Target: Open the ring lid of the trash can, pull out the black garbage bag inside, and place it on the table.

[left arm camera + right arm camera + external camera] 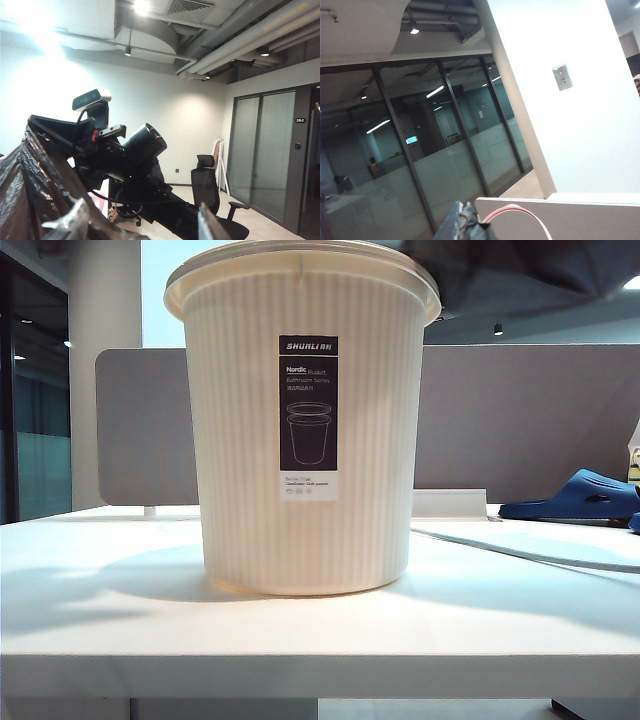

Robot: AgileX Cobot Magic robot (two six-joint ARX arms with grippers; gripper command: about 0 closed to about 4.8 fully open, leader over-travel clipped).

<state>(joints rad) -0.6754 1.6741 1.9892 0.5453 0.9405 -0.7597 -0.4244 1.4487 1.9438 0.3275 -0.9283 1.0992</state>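
Hidden/cut off: neither gripper shows in the exterior view. The can (300, 430) fills the middle of that view, so the table (100, 610) behind it is blocked. The dark shape at top right there cannot be identified.

Left gripper (140, 227): only two pale fingertips (75, 220) show at the frame edge. They stand wide apart with nothing between them. The bag (30, 190) lies bunched against one fingertip, cut off by the frame. One stretched edge runs on a slant, but its long axis cannot be read. The other arm (135, 150) is beyond it.

Right gripper (465, 225): a dark, crumpled tip, jaws closed. An arc of the ring lid (520, 212) rises from just beside the tip, the rest out of frame. A grip on it is not confirmed. The partition (580, 220) is behind.

Can: upright on the table, centre, axis vertical, label (308, 418) facing near. A blue slipper (580, 495) lies far right.
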